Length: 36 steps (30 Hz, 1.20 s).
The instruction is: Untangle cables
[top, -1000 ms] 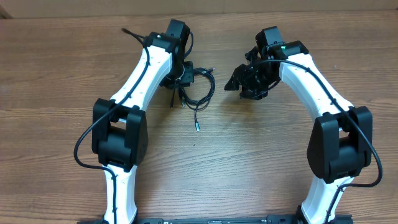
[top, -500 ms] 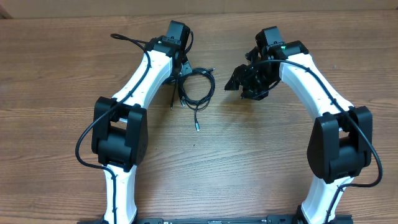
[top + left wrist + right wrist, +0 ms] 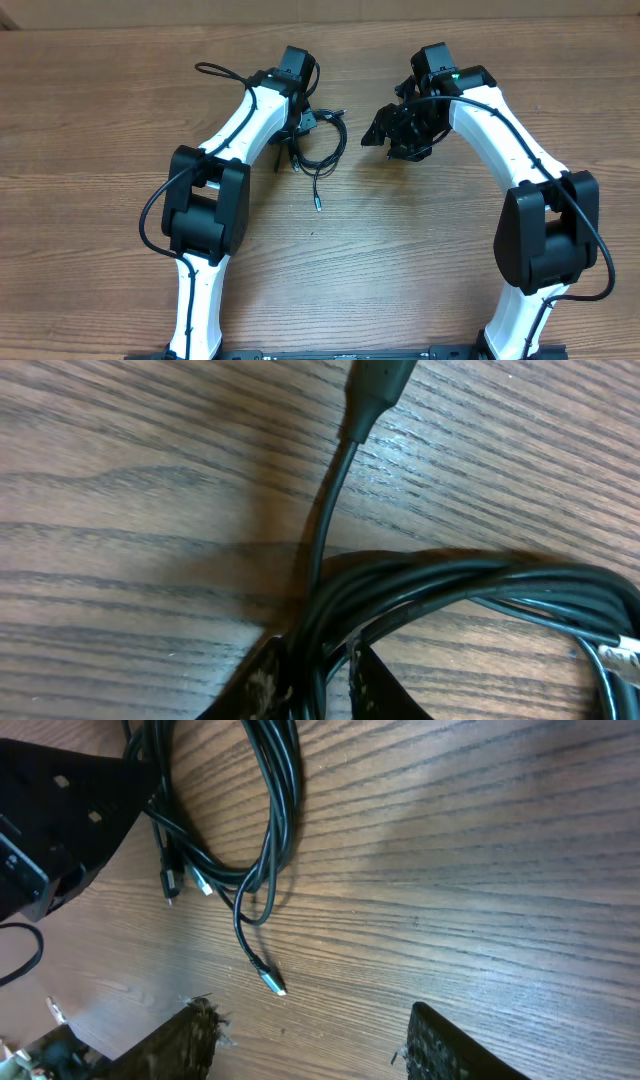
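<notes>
The left arm [image 3: 245, 112] is now reaching more from the near right than a second ago: its big elbow joint is sitting further right on the tabletop [image 3: 90, 130], and its wrist is lying a little nearer over the left edge of the cables [image 3: 325, 140]. The cables are resting as one loose coil at the far middle of the tabletop, between the two arms, and they are almost not moving with this shift. One free end with a silver plug [image 3: 318, 206] is pointing toward the near side, as before. In the left wrist view the bundle [image 3: 470, 585] is running between the two fingers [image 3: 262, 685]. The jaws are standing close on both sides of it and are still closing on it, a bit tighter than a moment ago. One black plug [image 3: 378, 385] is sticking out on the far side of the grip. The right arm [image 3: 490, 120] is hanging just right of the coil, in the same place as before. Its jaws are spread wide with nothing between them, as the right wrist view is showing over bare wood. I am judging that the left side is only getting its hold, so the untangling itself is not yet beginning. The right side is waiting to take a strand.
</notes>
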Available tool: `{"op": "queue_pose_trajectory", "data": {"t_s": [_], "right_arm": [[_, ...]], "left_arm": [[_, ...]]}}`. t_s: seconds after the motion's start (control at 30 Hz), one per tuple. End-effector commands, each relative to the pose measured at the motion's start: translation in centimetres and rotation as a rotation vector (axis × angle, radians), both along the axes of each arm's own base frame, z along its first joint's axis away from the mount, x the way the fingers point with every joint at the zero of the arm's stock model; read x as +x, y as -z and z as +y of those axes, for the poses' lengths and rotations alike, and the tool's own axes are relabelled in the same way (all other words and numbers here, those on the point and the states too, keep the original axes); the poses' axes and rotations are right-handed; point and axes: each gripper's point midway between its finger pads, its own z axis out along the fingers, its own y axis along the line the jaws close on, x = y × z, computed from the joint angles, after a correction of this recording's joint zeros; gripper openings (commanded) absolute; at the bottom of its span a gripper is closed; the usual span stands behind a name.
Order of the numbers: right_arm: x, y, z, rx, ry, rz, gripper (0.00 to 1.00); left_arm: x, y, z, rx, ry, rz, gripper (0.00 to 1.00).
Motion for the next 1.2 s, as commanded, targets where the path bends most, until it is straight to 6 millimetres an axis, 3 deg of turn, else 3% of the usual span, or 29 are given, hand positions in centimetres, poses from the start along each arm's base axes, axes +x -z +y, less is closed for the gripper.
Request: {"op": "queue_pose_trajectory", "data": {"t_s": [0.0, 0.13, 0.23, 0.3, 0.33, 0.37, 0.47, 0.53, 0.63, 0.7, 0.83, 0.93, 1.17], "right_arm": [[-0.2, 0.7, -0.3, -0.015, -0.003, 0.014, 0.59], [-0.3, 0.7, -0.3, -0.016, -0.003, 0.017, 0.59], [-0.3, 0.7, -0.3, -0.015, -0.003, 0.017, 0.59], [-0.2, 0.7, -0.3, -0.015, -0.003, 0.016, 0.57], [-0.2, 0.6, -0.3, -0.013, -0.004, 0.014, 0.51], [-0.1, 0.3, -0.1, -0.003, -0.025, -0.004, 0.46], [0.1, -3.4, 1.5, 0.108, -0.148, -0.127, 0.45], [0.4, -5.2, 1.6, 0.114, -0.153, -0.176, 0.46], [0.4, -8.1, 2.0, 0.152, -0.143, -0.238, 0.49], [0.2, -8.9, 2.7, 0.192, -0.104, -0.214, 0.49], [-0.1, -8.7, 3.2, 0.199, 0.02, -0.112, 0.48], [0.4, -7.9, 2.2, 0.136, 0.114, -0.085, 0.49], [0.8, -6.5, 1.2, 0.077, 0.194, -0.063, 0.5]], "left_arm": [[-0.9, 2.3, -0.2, 0.008, -0.016, 0.049, 0.18], [-1.1, 2.6, 0.0, 0.021, -0.017, 0.061, 0.05], [-1.1, 2.6, 0.2, 0.022, -0.019, 0.063, 0.04], [-1.0, 2.0, -1.0, -0.029, 0.082, 0.069, 0.04], [-1.0, 1.3, -2.0, -0.082, 0.131, 0.071, 0.04], [-0.9, 0.4, -3.0, -0.144, 0.189, 0.068, 0.04], [-0.8, -4.7, -6.7, -0.387, 0.445, -0.004, 0.04], [-1.2, -8.0, -8.5, -0.491, 0.623, -0.081, 0.04], [-2.4, -11.7, -10.2, -0.576, 0.827, -0.18, 0.04], [-3.4, -13.6, -10.9, -0.625, 0.889, -0.208, 0.04], [-3.7, -13.8, -10.7, -0.633, 0.865, -0.19, 0.04], [-3.7, -13.5, -10.6, -0.62, 0.835, -0.171, 0.04], [-4.1, -10.1, -9.6, -0.462, 0.663, -0.057, 0.04]]}}
